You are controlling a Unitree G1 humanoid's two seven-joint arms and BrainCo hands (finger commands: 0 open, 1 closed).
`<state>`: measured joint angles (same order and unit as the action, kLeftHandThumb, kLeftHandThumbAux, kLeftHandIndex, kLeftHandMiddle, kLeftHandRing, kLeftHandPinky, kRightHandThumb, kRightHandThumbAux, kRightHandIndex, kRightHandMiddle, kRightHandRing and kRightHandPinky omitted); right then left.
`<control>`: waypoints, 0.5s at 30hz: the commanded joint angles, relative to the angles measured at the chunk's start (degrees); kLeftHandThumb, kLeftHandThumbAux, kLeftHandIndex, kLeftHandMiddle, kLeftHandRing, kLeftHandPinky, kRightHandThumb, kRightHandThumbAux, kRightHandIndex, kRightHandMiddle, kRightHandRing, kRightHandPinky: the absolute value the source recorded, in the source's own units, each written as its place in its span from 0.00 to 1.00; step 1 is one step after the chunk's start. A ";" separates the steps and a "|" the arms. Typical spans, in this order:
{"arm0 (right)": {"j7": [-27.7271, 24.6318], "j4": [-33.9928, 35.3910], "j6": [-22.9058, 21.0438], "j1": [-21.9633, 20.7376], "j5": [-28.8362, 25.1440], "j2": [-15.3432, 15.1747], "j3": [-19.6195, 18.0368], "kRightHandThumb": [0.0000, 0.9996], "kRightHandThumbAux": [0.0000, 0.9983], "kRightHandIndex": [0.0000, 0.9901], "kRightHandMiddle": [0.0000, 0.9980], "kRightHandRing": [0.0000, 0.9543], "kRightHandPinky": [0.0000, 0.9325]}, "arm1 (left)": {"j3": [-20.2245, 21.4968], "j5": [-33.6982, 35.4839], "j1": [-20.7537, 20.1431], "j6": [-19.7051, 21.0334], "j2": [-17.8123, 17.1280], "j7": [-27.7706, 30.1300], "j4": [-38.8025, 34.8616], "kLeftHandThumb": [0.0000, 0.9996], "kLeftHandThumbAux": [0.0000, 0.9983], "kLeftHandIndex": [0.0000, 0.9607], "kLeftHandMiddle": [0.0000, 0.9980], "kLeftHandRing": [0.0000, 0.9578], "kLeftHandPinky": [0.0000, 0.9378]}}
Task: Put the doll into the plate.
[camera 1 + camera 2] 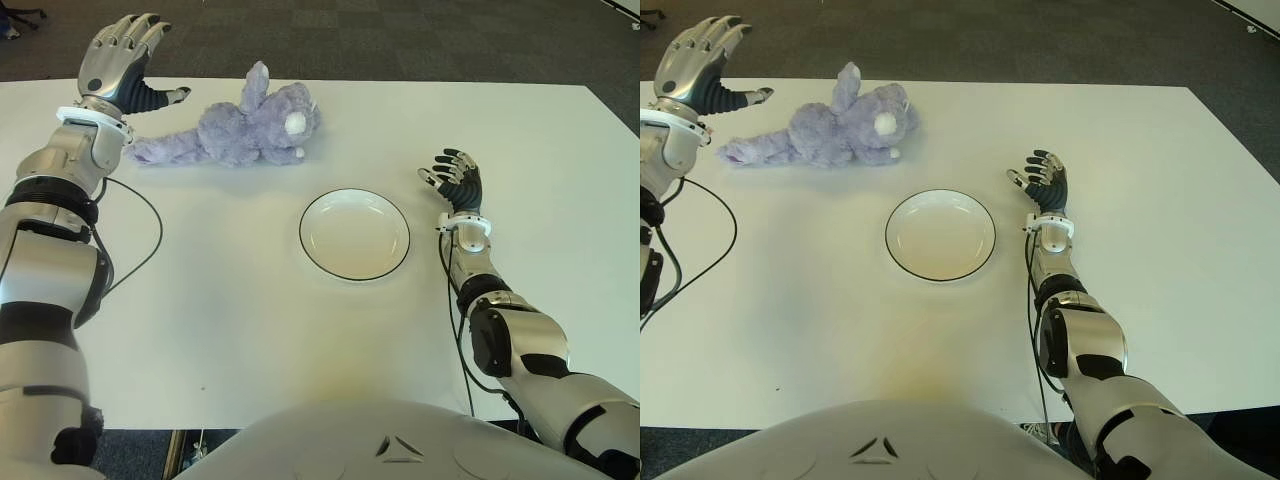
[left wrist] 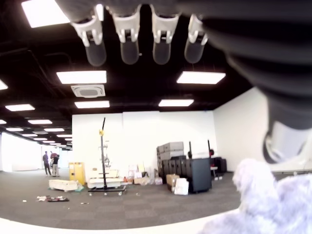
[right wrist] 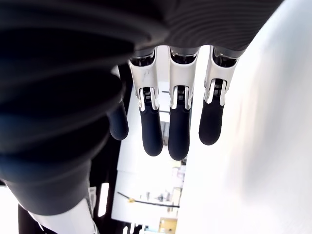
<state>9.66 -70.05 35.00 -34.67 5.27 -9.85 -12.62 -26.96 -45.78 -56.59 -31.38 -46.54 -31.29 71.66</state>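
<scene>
A white bench fills the head camera's view, with dark carpet beyond its far edge. The left wrist view looks past the fingers into a large room with a black ceiling, bright panel lights, white walls, stacked equipment and two people standing far off.

A purple plush doll lies on its side at the far left of the bench, one limb trailing out toward the left and a white patch on its face turned toward the right. A white plate with a thin dark rim sits near the bench's middle, nearer the robot than the doll and apart from it; nothing lies in it.

The left robot hand is raised at the bench's far left corner, just beside the doll's trailing limb. Its fingers are extended and its thumb points toward the doll, gripping nothing. The right robot hand shows to the right of the plate, fingers loosely spread and empty. Black cables run along both forearms.
</scene>
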 commanded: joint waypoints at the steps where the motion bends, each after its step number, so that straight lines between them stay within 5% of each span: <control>1: -0.80 -7.97 -8.55 11.34 -0.21 5.85 0.05 0.19 0.84 0.24 0.32 0.35 0.35 | -5.53 -5.32 0.25 0.73 -0.16 2.41 2.84 0.00 0.52 0.00 0.00 0.00 0.00; 15: -0.45 -7.95 -8.58 10.90 -0.14 5.86 0.01 0.21 0.84 0.25 0.32 0.35 0.35 | -11.11 -7.68 2.48 2.36 0.37 10.75 5.46 0.09 0.57 0.05 0.00 0.00 0.00</control>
<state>9.51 -70.05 34.98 -34.71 5.23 -9.81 -12.72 -35.27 -50.77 -56.66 -30.86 -46.91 -23.97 75.47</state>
